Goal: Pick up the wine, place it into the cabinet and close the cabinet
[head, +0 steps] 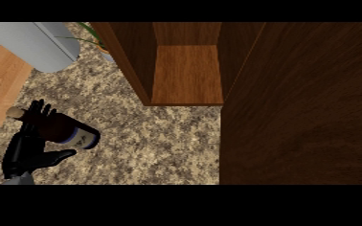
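Down at the lower left of the head view, the robot's black left hand [28, 148] is moving in around the dark glass wine bottle [60, 127] with its pale label and cork-coloured top. The fingers are curling over the bottle's neck end while the thumb is reaching beside the body, so the hand is still open around the bottle rather than lying flat. The bottle is standing upright, seen from above, with its base on the speckled stone countertop [155, 139].

Judging from this, the task is only starting: the grasp is not made yet, and the carry, the placing and the closing are all left. The brown wooden cabinet [187, 72] is standing open well apart from the bottle, up and to the right, its inner shelf showing bare, and its large dark wooden door [290, 105] is swinging out wide along the right side.

The left forearm is coming in from the bottom-left corner, wrist angled so the palm is facing the bottle. The right hand is not showing anywhere. A grey rounded appliance [39, 43] is sitting at the upper left, with green leaves [92, 33] just beside the cabinet.
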{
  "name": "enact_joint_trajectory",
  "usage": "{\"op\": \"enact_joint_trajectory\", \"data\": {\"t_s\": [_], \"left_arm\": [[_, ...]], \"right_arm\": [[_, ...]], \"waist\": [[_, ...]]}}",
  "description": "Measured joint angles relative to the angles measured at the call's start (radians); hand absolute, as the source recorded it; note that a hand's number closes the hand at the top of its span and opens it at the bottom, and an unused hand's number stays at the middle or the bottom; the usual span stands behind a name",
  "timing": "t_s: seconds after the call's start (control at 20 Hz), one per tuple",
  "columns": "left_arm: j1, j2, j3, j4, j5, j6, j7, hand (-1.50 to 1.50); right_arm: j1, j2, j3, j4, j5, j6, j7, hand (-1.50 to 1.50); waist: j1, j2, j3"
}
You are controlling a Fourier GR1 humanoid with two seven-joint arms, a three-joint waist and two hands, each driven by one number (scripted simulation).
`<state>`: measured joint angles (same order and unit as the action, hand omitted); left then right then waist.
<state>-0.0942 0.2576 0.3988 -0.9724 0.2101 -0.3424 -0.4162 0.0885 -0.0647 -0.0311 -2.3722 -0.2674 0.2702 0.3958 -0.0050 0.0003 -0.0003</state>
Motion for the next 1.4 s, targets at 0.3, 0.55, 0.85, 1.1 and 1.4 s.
{"op": "enact_joint_trajectory", "data": {"t_s": [0.3, 0.55, 0.85, 1.1, 1.4], "left_arm": [[-0.044, 0.008, -0.020, 0.130, -0.022, 0.000, -0.083, -1.50], [-0.092, 0.038, -0.015, 0.273, -0.030, -0.025, -0.171, -1.50], [-0.141, 0.033, -0.009, 0.403, -0.009, -0.063, -0.234, -1.50], [-0.189, 0.051, -0.004, 0.497, 0.008, -0.102, -0.258, -1.50], [-0.206, 0.048, -0.019, 0.598, -0.009, -0.096, -0.326, 1.50]], "right_arm": [[-0.023, -0.001, -0.002, -0.003, 0.005, -0.012, 0.018, -1.50], [-0.012, -0.008, -0.007, -0.013, 0.007, -0.002, 0.029, -1.50], [-0.019, -0.001, -0.013, 0.011, 0.014, 0.005, 0.000, -1.50], [-0.025, -0.009, -0.030, -0.001, -0.009, 0.003, 0.016, -1.50], [-0.014, 0.004, -0.009, -0.004, 0.005, 0.002, 0.013, -1.50]], "waist": [[0.001, 0.000, 0.000], [-0.001, 0.000, 0.000], [-0.001, 0.000, 0.000], [-0.002, 0.001, 0.000], [-0.004, 0.002, -0.001]]}}
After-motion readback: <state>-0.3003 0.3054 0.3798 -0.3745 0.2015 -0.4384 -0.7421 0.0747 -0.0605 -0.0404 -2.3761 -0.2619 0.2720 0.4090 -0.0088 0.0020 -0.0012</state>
